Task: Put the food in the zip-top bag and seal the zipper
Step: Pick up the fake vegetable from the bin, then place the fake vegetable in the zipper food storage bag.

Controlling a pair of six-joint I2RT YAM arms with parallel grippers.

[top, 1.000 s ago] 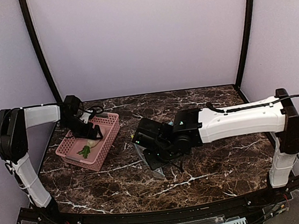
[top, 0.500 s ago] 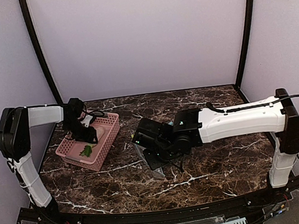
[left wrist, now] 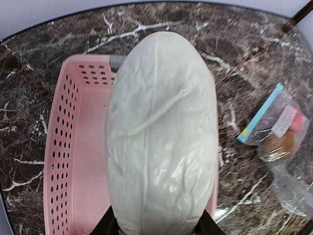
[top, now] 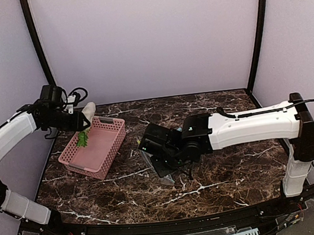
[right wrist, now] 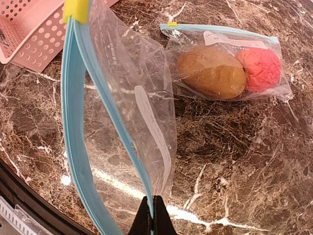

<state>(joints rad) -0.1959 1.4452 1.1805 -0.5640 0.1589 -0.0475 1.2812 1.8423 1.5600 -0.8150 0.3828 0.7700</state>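
Gripping the whitish piece (left wrist: 161, 132) between half-closed fingers, the left claw (top: 85, 120) holds it above the basket (top: 110, 148), the sprig (top: 82, 139) just beneath. The right claw (right wrist: 152, 215), pinched tight, holds up a bag (right wrist: 122, 98) by its edge. The bun (right wrist: 211, 72) and ball (right wrist: 259, 67) lie in a second bag (right wrist: 220, 39) on the desk (top: 225, 172).

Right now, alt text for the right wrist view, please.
The right hand pinches the edge of an empty clear zip-top bag with a blue zipper, over the marble table. Behind it lies a second bag containing a brown bun and a red-pink ball; a pink basket corner shows top left.
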